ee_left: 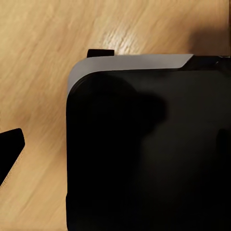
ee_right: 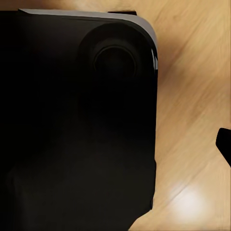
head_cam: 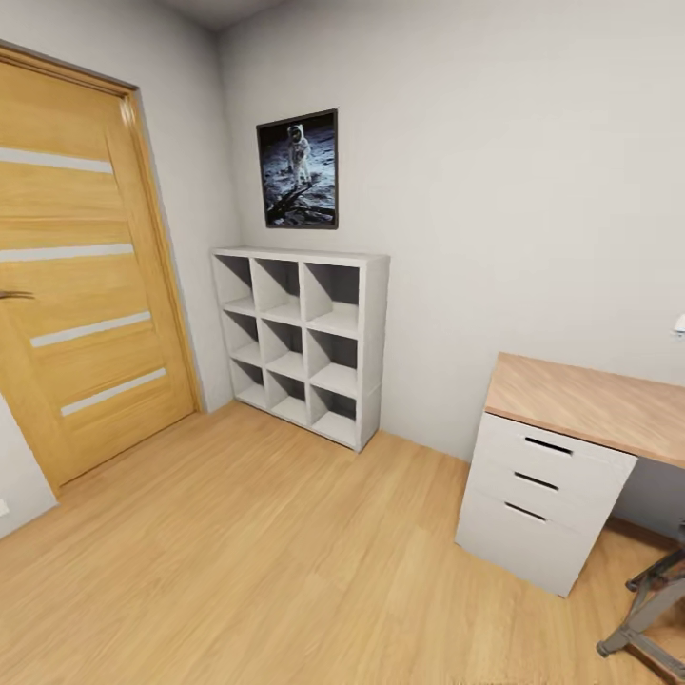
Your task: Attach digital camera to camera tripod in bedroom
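The digital camera and the camera tripod are out of view. In the left wrist view, one black fingertip (ee_left: pixel 11 148) of my left gripper juts in at the picture's edge, over light wood floor, beside my own black base (ee_left: pixel 144 154). In the right wrist view, a black fingertip (ee_right: pixel 225 144) of my right gripper sits at the opposite edge, next to the same black base (ee_right: pixel 77 125). Both fingertips stand far out to the side, so the jaws are spread, and nothing is held between them.
A wooden door (head_cam: pixel 81 285) stands at the left. A white cube shelf (head_cam: pixel 303 342) rests against the far wall under a framed astronaut picture (head_cam: pixel 298 169). A wood-topped desk with white drawers (head_cam: pixel 547 476) stands at the right, and the legs of a grey stool beside it.
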### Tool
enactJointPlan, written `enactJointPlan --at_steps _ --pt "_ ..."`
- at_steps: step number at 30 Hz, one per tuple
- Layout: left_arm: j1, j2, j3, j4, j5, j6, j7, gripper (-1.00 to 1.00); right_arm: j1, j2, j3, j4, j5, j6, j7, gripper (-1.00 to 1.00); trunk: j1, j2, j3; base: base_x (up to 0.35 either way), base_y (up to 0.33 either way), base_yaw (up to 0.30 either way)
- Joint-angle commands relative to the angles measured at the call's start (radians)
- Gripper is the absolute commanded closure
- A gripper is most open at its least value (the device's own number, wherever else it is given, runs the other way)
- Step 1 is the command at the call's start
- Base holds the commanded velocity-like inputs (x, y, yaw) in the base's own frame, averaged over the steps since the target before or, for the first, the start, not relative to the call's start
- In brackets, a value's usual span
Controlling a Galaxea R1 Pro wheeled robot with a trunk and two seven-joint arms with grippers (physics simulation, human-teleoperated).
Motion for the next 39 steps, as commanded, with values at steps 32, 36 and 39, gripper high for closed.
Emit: enactJointPlan --at_steps 32,36,39 --pt "0.000 -0.001 0.005 0.003 0.008 -0.001 0.002 -1.00 0.000 -0.001 0.001 0.000 -0.001 0.002 0.000 -1.00 0.000 0.000 -0.001 0.000 -0.059 -0.180" --pt "0.000 -0.001 0.006 0.003 0.009 -0.001 0.002 -1.00 0.000 -0.001 0.003 0.000 0.001 -0.002 0.000 -1.00 0.000 0.000 -0.001 0.000 -0.070 -0.004" --pt "0.000 -0.001 0.007 0.003 0.009 -0.001 0.002 -1.00 0.000 -0.002 0.007 0.000 0.005 -0.004 0.000 -1.00 0.000 0.000 -0.001 0.000 -0.019 -0.001"
